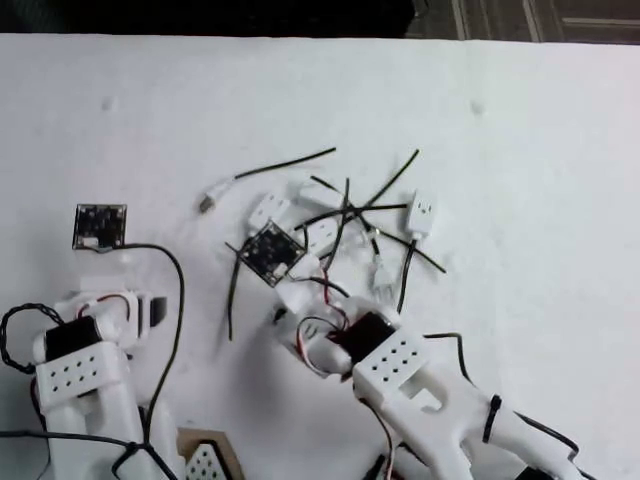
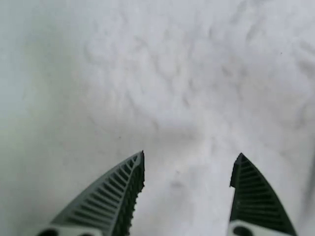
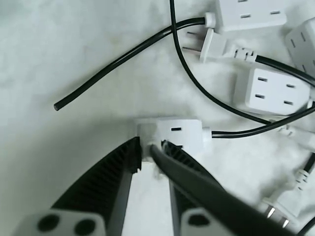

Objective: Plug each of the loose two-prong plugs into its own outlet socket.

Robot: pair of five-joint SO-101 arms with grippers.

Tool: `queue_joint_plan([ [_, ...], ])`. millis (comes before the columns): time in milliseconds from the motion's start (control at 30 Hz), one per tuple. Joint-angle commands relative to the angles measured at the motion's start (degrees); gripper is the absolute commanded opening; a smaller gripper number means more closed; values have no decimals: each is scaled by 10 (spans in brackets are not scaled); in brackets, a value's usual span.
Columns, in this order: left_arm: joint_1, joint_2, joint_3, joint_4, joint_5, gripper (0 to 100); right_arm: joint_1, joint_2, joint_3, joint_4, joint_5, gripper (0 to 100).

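The right tool [image 3: 146,146] pinched a plug over the end of an outlet socket [image 3: 178,133]; the left tool [image 2: 191,155] hung spread apart over bare bench [image 2: 147,73].

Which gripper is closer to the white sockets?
Right. The right gripper sits at the sockets, fingers closed on a plug at one socket; the left gripper hangs open over bare table, apart from them.

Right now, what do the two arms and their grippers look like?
The left arm and right arm are both white plastic shells with grids of small holes, black servo blocks, and thin red, white and black wires. The left gripper and right gripper have dark tapered fingers with ribbed inner faces.
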Motion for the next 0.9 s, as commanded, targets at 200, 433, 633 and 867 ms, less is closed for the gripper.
queue_joint_plan([
  [200,-3,-12,-2,-11,-4,278,-9,1,-21,43,4,17],
  [433,-3,-12,-2,-11,-4,278,-7,22,-18,30,4,17],
  [633,-3,-11,-2,-11,-4,278,-7,129,-36,29,7,17],
  [867,-3,-11,-2,-11,-4,278,-6,150,-38,31,25,17],
])
